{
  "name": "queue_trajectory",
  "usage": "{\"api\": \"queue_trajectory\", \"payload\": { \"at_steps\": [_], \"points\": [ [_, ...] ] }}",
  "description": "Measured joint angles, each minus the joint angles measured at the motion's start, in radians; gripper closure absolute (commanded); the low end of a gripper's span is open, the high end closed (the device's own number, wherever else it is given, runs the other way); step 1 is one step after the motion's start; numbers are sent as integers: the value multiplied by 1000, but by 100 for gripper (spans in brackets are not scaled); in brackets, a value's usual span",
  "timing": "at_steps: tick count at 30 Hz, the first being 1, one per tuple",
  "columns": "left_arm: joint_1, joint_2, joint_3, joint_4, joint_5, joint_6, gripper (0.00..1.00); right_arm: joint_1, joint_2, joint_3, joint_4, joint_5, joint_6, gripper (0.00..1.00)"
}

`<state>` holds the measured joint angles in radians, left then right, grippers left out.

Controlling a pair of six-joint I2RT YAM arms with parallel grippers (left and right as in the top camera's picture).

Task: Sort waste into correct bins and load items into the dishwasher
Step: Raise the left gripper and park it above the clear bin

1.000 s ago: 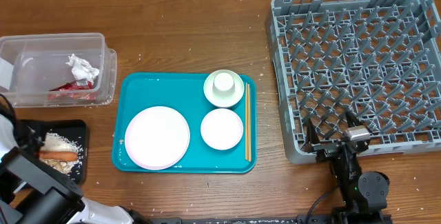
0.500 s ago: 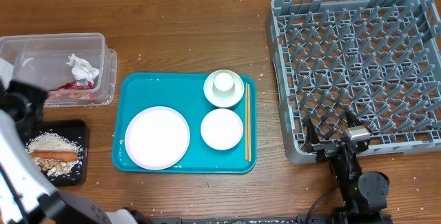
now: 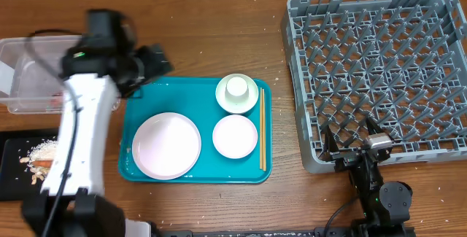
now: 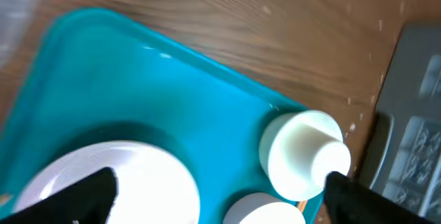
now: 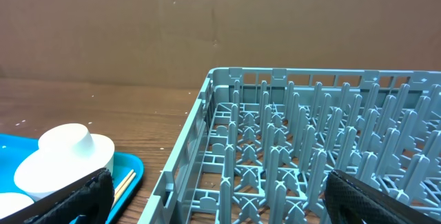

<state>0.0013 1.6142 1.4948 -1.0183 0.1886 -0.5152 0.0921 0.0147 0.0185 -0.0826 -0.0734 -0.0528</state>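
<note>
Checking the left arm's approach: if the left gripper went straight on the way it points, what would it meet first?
Probably the bare floor of the tray between plate and cup, as the open left gripper looks down at it. Depth is unclear, so the plate's rim might come first.

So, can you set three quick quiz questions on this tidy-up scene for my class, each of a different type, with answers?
1. Short answer: is the left claw or the right claw holding anything?
2. True or false: the dish rack already holds a dish.
3. The chopsticks lie: A) in the dish rack; B) on the teal tray, along its right edge; C) in the left claw.

Key: 1. Neither; both are open and empty. 2. False. 3. B.
</note>
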Motion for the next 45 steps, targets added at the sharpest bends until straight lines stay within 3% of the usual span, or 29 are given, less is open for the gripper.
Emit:
{"api": "queue_trajectory", "payload": {
  "at_steps": [8,16,21,23,25,31,37,45],
  "points": [
    [-208,196,0,46,-5,2,7,0,0,0,0,0,0,0],
    [-224,224,0,51,-5,3,5,0,0,0,0,0,0,0],
    [-221,224,4,47,-13,3,13,0,0,0,0,0,0,0],
    [-212,224,21,16,-25,3,10,0,0,0,0,0,0,0],
    [-188,224,57,-17,-53,3,0,0,0,0,0,-1,0,0],
    [-17,224,187,-75,-122,11,0,0,0,0,0,-1,0,0],
    [132,224,197,-82,-149,11,0,0,0,0,0,0,0,0],
    [165,224,197,-82,-157,11,0,0,-1,0,132,-98,40,0]
  ]
}}
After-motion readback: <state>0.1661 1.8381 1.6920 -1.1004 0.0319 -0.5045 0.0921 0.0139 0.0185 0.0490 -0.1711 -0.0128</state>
